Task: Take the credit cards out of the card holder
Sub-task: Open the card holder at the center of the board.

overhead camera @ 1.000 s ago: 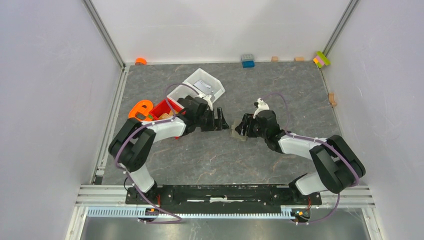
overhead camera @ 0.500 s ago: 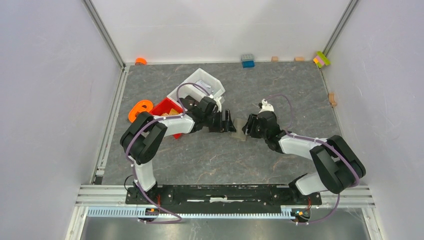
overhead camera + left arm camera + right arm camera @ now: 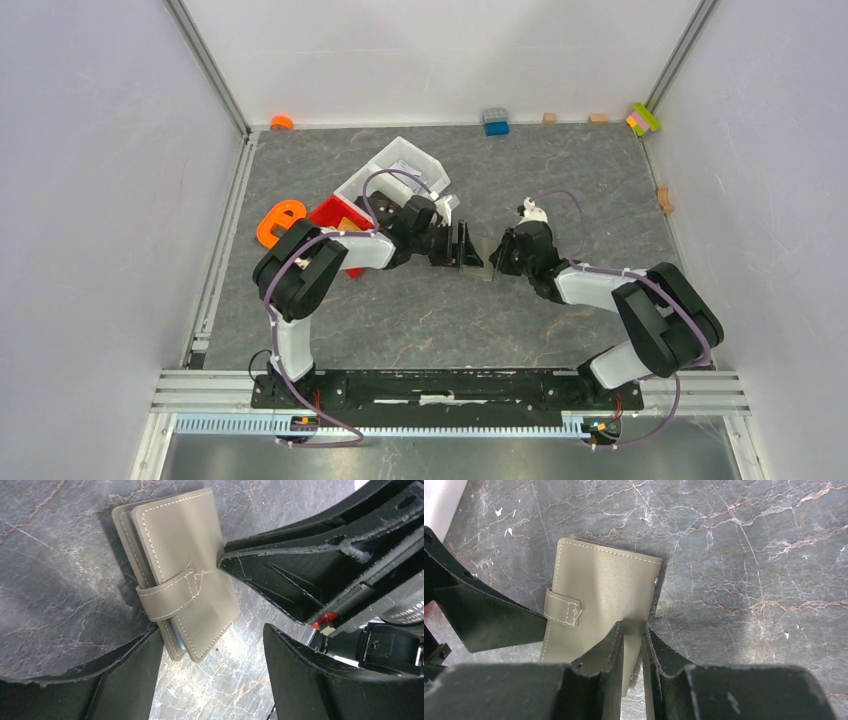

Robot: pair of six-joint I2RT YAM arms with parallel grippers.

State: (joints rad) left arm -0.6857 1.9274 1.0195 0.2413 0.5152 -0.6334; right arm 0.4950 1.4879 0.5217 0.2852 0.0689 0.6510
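Two hands at the card holder (image 3: 185, 575): it lies flat on the counter (image 3: 749, 555), strap closed, just ahead of my left hand (image 3: 210, 630), fingers apart. My right hand (image 3: 633, 630) is nearly together at its edge; grip unclear. Likely light, soft and slidey, so pin one flap and lift the strap tab. Credit cards (image 3: 175, 632) peek out.

Top cam: fixed, high behind the arm bases, looks down, whole table (image 3: 560, 180) in frame, far off. Left wrist cam: close, aimed down past left gripper (image 3: 212, 640) at frame bottom, holder (image 3: 182, 575) centre-left. Right wrist cam: close too, near top-down, right gripper (image 3: 632, 630) bottom centre, holder (image 3: 599, 595) left of centre. Shared: holder (image 3: 479, 264) plus the table around it. From the top it's tiny, probably that sliver mid-frame.
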